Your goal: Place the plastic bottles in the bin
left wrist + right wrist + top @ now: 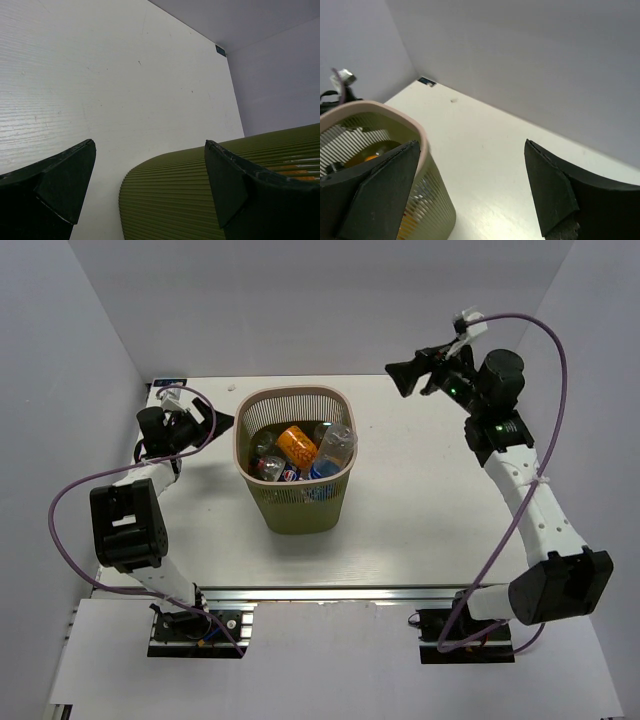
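The olive-tan bin (pixel 248 452) stands upright at the table's middle. An orange can and several plastic bottles lie inside it: a clear one (pixel 337 443) and blue-labelled ones (pixel 322 470). My left gripper (pixel 222 421) is open and empty, low beside the bin's left wall; the left wrist view shows that ribbed wall (pixel 190 200) between its fingers. My right gripper (pixel 400 376) is open and empty, raised at the back right of the bin. The right wrist view shows the bin's rim (pixel 380 107) at the left with something orange (pixel 370 159) inside.
The white table (pixel 420 500) spreads around the bin, with grey walls on three sides. A small dark tag (pixel 426 81) lies at the table's far corner. The arm bases (pixel 195 625) sit on the rail at the near edge.
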Controlling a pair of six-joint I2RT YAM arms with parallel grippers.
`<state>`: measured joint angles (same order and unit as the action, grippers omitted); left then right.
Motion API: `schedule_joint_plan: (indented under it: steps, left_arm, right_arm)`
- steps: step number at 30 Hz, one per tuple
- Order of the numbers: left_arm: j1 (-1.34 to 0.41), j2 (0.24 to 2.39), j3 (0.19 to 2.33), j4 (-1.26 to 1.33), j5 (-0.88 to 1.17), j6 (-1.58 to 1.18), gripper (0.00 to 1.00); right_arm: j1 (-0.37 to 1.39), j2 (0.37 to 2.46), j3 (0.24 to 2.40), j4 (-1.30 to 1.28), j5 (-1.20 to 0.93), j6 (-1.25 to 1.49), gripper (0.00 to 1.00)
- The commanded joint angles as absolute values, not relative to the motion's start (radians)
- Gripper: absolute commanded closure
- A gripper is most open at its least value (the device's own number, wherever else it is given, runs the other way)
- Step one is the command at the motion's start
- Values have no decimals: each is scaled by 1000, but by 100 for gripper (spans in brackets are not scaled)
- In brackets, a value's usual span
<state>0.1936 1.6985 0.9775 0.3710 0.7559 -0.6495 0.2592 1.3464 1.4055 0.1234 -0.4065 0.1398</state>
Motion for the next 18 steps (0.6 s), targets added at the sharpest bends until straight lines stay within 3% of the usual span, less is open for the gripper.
schedule_joint_plan:
  steps: [1, 11, 18]
  left_arm:
    - [196, 1638, 994, 360, 747, -620, 2]
    - [195, 1658, 983, 365, 746, -620, 2]
    - [195, 1641, 985, 330, 720, -591, 2]
  right_arm:
    - [178, 1367, 1330, 192, -476, 287, 11]
    - [169, 1499, 1072, 382, -607, 437, 11]
    - [169, 1572, 1029, 396, -534, 405, 11]
